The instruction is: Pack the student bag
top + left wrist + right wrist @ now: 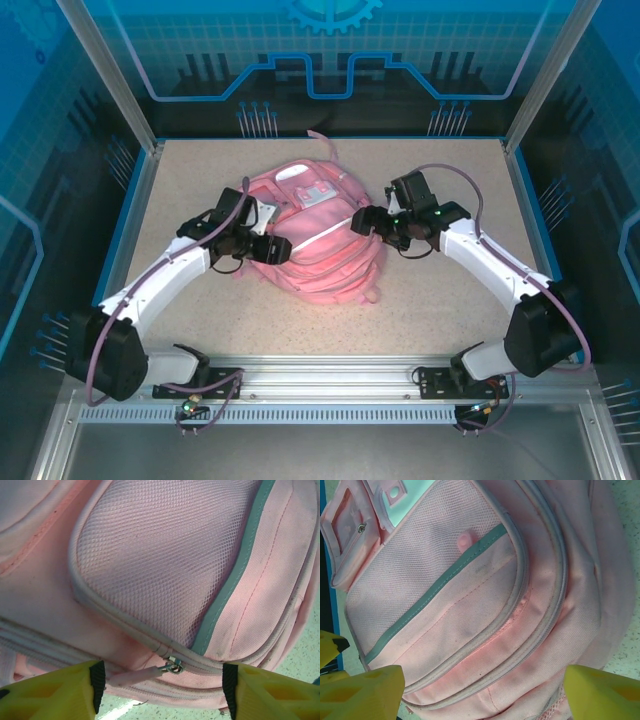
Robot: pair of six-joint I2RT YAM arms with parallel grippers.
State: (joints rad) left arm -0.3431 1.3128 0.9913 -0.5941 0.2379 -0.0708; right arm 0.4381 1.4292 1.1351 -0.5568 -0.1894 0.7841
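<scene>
Bracketing the student bag (pixel 315 240), a large pink fabric backpack lying flat centrally on the speckled beige table (pixel 440 300), we are placing an arm at each side, probably so one steadies it while the other works a zip. Our left gripper (pixel 162 680) is hanging released, jaws straddling the small metal zip slider (pixel 172 666) without pinching it; our right gripper (pixel 485 685) is hovering spread above the front pocket (pixel 445 605), grasping nothing.

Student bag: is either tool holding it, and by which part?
Nothing is held. The left tool stands open astride the zip pull of the student bag; the right tool is open above its front pocket.
</scene>
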